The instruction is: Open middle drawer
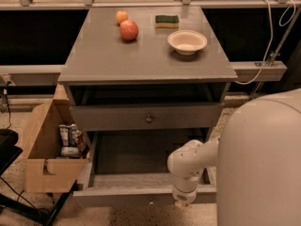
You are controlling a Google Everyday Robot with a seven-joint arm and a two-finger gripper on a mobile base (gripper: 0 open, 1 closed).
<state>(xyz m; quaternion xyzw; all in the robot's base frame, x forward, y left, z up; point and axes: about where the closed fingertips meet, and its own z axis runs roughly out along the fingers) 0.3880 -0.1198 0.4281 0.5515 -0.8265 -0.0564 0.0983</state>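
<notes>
White arm (189, 160) bent out from the bulky body (268, 164), wrist (184, 190) pointing straight down, gripper (180, 203) low, barely showing beneath it.

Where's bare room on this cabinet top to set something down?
Bare: the front half of the cabinet top, ahead of apple and bowl. Crowded: the back, with orange and sponge. The end effector sits at the middle drawer front.
</notes>
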